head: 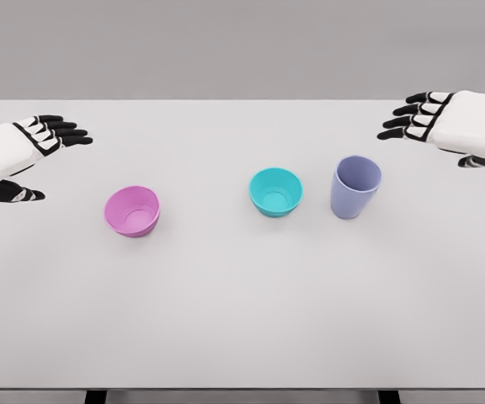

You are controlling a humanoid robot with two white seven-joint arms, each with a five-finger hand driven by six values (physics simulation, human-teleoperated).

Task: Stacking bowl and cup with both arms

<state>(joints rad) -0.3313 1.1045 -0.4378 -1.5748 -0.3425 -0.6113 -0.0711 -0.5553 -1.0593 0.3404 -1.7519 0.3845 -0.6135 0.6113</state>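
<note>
Place: a simulated test bench, not a lived-in room.
Worktop (242, 320): plain white slab, evenly lit and unmarked.
Backdrop (242, 46): flat grey, featureless, no walls or furniture showing.
Look: smooth rendered surfaces and soft shadows.
Under the front edge: dark supports (96, 396) just visible.

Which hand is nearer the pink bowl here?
Left. The left hand hovers open just up-left of the pink bowl; the right hand is far across the table, open, beyond the purple cup.

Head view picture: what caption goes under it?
Two open hands hover over a pink bowl, teal bowl and purple cup.
</note>
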